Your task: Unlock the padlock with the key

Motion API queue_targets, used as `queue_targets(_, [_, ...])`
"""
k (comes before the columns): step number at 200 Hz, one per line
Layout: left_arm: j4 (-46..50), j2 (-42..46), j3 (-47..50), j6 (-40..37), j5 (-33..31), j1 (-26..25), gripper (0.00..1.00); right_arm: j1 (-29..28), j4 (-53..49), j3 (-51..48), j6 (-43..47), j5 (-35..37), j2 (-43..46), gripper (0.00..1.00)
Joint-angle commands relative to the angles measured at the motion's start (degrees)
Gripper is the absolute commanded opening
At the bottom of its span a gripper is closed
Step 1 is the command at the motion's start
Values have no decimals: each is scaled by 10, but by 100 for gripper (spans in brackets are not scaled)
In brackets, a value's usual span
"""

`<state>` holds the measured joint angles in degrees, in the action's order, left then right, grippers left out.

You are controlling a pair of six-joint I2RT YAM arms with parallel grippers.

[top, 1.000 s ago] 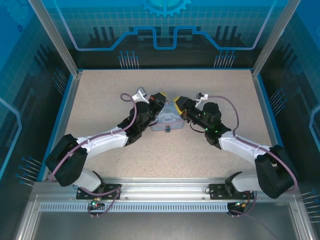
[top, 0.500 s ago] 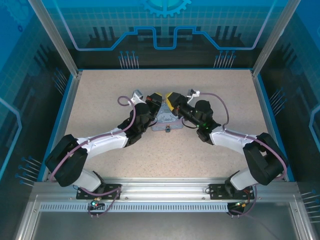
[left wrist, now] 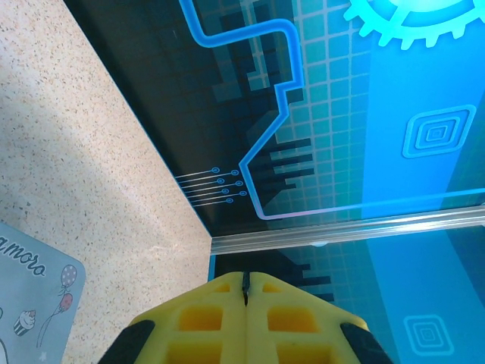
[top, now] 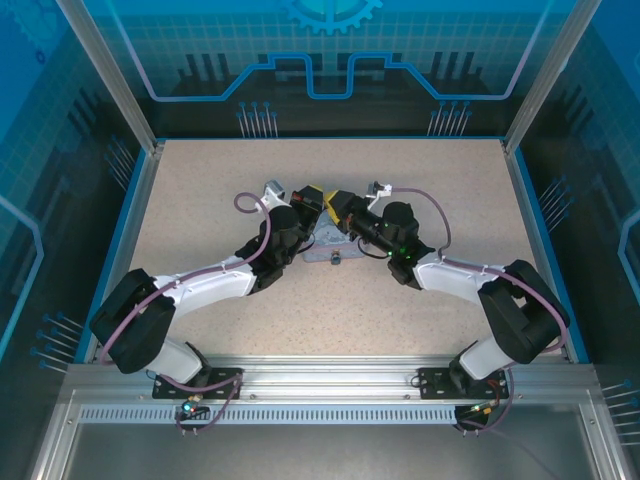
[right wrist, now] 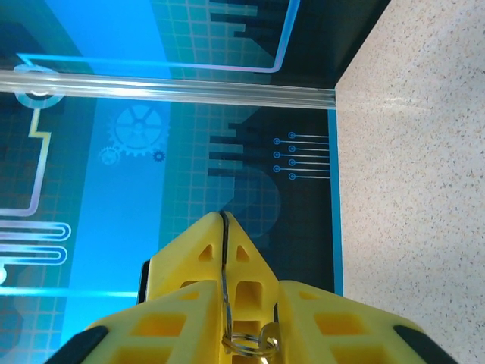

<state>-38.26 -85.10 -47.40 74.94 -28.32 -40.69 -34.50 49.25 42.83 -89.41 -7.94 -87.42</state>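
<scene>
The two arms meet in the middle of the table (top: 200, 190), above a pale blue tin box (top: 345, 240) with cartoon pictures on it.

The left gripper (left wrist: 245, 279) is closed. Its two yellow fingers (left wrist: 204, 311) are pressed flat together and the key is between them. From the left wrist camera, a corner of the tin box sits low on the left, with a little cupcake and balloons drawn on it. The gripper points toward the far blue wall (left wrist: 379, 114).

The right gripper (right wrist: 223, 227) is still partly open. The left gripper's yellow fingers pinch the key (right wrist: 225, 265), which looks like a thin dark strip standing on its edge between them. A small metal ring (right wrist: 244, 345) hangs at the bottom end of the key, close to the camera. The right gripper also points up toward the far wall, with the speckled table on its right.

From the top camera, the two yellow grippers are just beside each other over the far side of the tin box. The padlock (top: 335, 258) is a tiny dark thing at the near edge of the tin box, between the two arms. The key is up in the left gripper, apart from the padlock.
</scene>
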Motion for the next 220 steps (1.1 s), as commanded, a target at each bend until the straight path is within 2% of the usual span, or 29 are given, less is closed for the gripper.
queue_targets(1, [-22, 5, -1, -3, -18, -6, 0, -6, 27, 11, 0, -4, -5, 25])
queue_targets(28, [-19, 5, -1, -5, -20, -6, 0, -6, 27, 15, -1, -8, -8, 19])
queue_targets(100, [-11, 3, -2, -7, -27, -7, 0, -7, 34, 18, -2, -18, -12, 22])
queue_targets(159, [-12, 4, 2, -4, -28, -6, 0, -5, 34, 23, -2, -18, -17, 7])
queue_targets(173, [-11, 5, 4, -3, -29, -7, 0, -3, 35, 25, -2, -18, -18, 0])
queue_targets(217, [-8, 19, 8, -7, -16, -5, 0, 15, 32, 13, 12, -36, -11, 0])
queue_targets(220, [-7, 20, 8, -7, -14, -4, 4, 17, 31, 11, 16, -40, -10, 0])
